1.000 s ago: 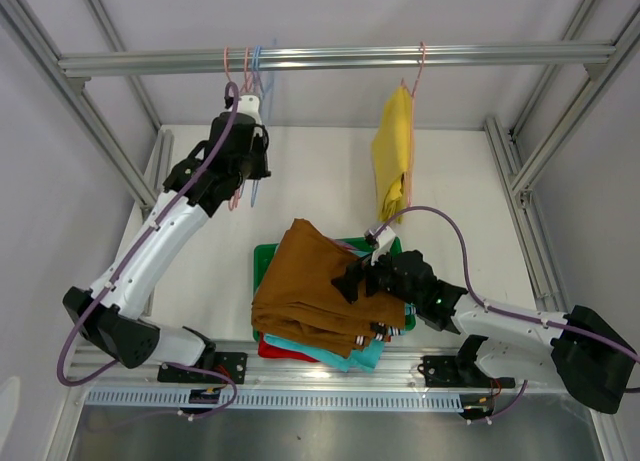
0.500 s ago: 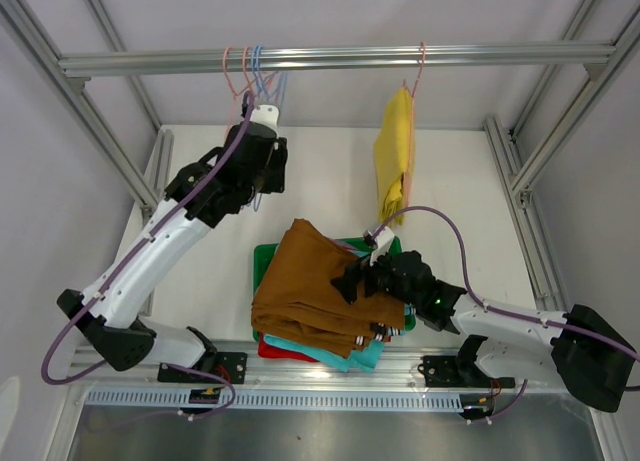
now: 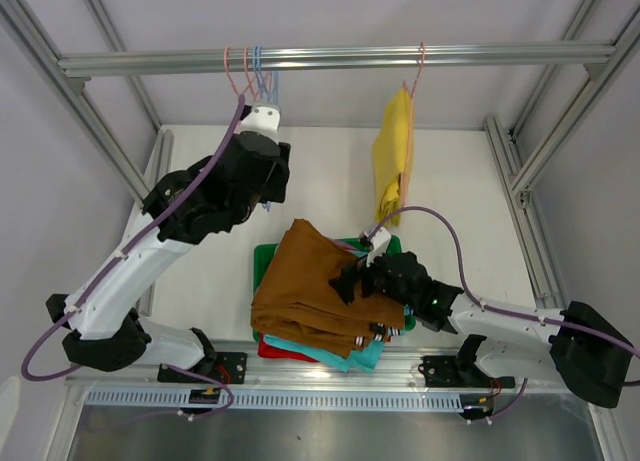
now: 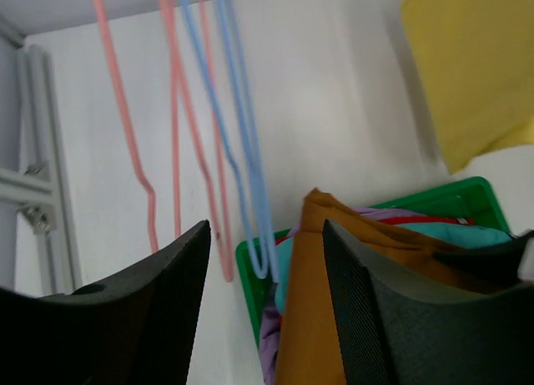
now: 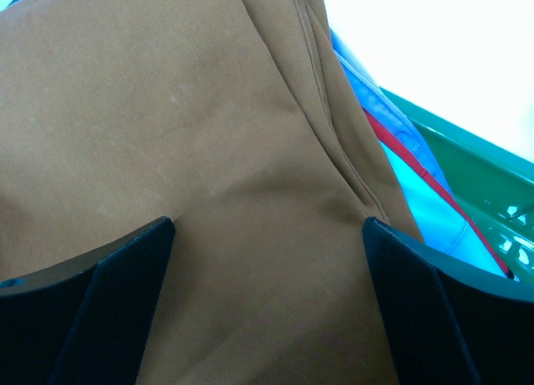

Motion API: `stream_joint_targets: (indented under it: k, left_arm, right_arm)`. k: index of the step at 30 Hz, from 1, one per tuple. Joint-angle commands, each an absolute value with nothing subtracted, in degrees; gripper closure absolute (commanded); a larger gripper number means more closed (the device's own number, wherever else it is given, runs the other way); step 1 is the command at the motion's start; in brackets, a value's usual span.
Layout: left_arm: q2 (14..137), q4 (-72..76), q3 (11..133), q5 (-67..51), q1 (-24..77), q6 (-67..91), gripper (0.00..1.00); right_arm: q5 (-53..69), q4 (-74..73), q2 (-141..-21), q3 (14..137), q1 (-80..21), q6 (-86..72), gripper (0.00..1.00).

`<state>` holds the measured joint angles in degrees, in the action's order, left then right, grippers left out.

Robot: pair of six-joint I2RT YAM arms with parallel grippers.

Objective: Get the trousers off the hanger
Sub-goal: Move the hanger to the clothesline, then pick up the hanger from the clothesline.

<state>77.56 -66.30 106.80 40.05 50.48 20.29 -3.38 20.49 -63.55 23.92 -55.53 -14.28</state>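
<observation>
Four folded trousers (image 3: 315,281) (brown on top, teal, red and lilac beneath) lie stacked in a green tray (image 3: 262,253) by the near edge of the tabletop (image 3: 320,181). Right end effector (image 3: 350,277) hovers wide open over them, holding nothing. Left end effector (image 4: 267,228), jaws parted and empty, faces bare hangers (image 3: 255,73). Yellow trousers (image 3: 393,161) hang from the far rail (image 3: 340,57).

- Brown trousers (image 5: 167,109) fill most of the view.
- The right claw (image 5: 267,235) hangs over them, jaws wide apart.
- Teal trousers (image 5: 417,210) and red trousers (image 5: 400,151) peek out at right, against the green tray (image 5: 476,176).
</observation>
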Motion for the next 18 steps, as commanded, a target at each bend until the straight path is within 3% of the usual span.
stream_joint_targets:
  k: [1,5,9,13,18]
  left_arm:
    - [76.90,-58.38,109.60,31.50,52.56,13.28,0.39]
    - [81.63,-52.66,115.04,21.46,52.82,11.69,0.40]
    - [89.35,-48.43,122.24,16.00,52.82,9.76,0.34]
    - [99.74,-49.40,137.87,13.99,52.82,9.76,0.30]
    - [105.72,-41.93,139.48,9.24,51.16,11.33,0.26]
  right_arm:
    - [0.00,12.48,-66.01,23.47,-58.09,-15.91,0.01]
    - [-1.39,11.52,-66.27,23.91,-58.71,-15.73,0.01]
    - [-2.20,11.69,-63.99,23.99,-59.24,-15.82,0.01]
    - [-2.46,7.67,-62.06,27.15,-59.59,-15.82,0.00]
    - [-5.27,-1.20,-57.67,32.24,-60.99,-15.55,0.01]
